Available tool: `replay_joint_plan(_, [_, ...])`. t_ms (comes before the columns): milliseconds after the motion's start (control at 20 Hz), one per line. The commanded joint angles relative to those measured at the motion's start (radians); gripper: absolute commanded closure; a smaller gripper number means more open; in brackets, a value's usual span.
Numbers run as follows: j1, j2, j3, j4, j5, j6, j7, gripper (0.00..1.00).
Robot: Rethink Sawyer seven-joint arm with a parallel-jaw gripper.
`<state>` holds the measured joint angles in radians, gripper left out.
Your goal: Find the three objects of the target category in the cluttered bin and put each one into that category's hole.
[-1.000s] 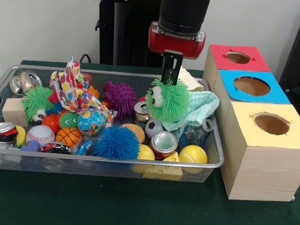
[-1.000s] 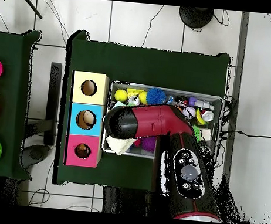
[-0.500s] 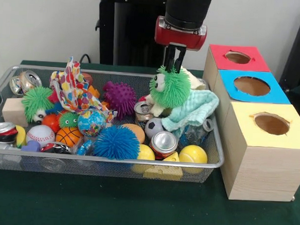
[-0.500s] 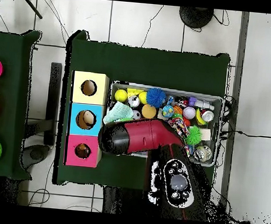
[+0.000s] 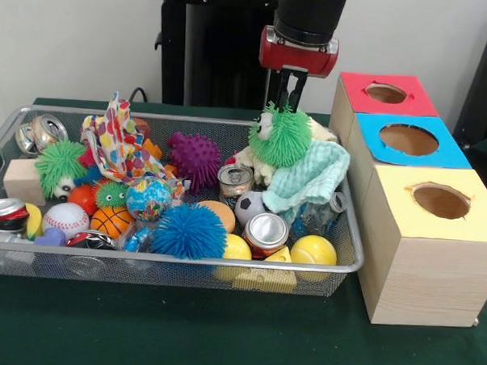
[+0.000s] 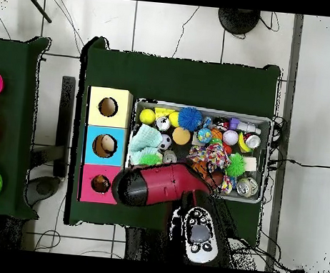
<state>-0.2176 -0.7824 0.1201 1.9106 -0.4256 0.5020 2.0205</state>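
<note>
Carrying is the step judged to be in hand: the gripper (image 5: 291,98) hangs in the upper centre of the front view with its jaws closed on the top tuft of a green fuzzy toy with googly eyes (image 5: 281,137). The toy hangs just above a mint cloth (image 5: 315,176) at the right end of the wire bin (image 5: 167,262), clear of most of the clutter.

Three boxes stand in a row to the right of the bin, each with a round hole in its top: red box (image 5: 386,93), blue box (image 5: 409,140), yellow box (image 5: 440,201). The next move calls for travel to the right, over the bin's rim, until the toy hangs above the hole of its category; which hole that is cannot be told. Release should follow only once the toy is centred, since its soft spikes could catch on the hole's edge.

A second green fuzzy toy (image 5: 59,165) lies at the bin's left end, and a smaller one (image 5: 111,194) beside it.

The counter (image 5: 180,333) is covered in dark green cloth. In the overhead view it stands on a pale tiled floor (image 6: 177,28) with loose cables.
</note>
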Motion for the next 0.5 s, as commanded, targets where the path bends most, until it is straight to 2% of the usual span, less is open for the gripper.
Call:
replay_joint_plan(50, [0.035, 0.083, -0.065, 0.053, 0.024, -0.133, 0.229, 1.0])
replay_joint_plan(500, [0.098, 0.124, -0.12, 0.062, 0.084, -0.204, 0.238, 1.0])
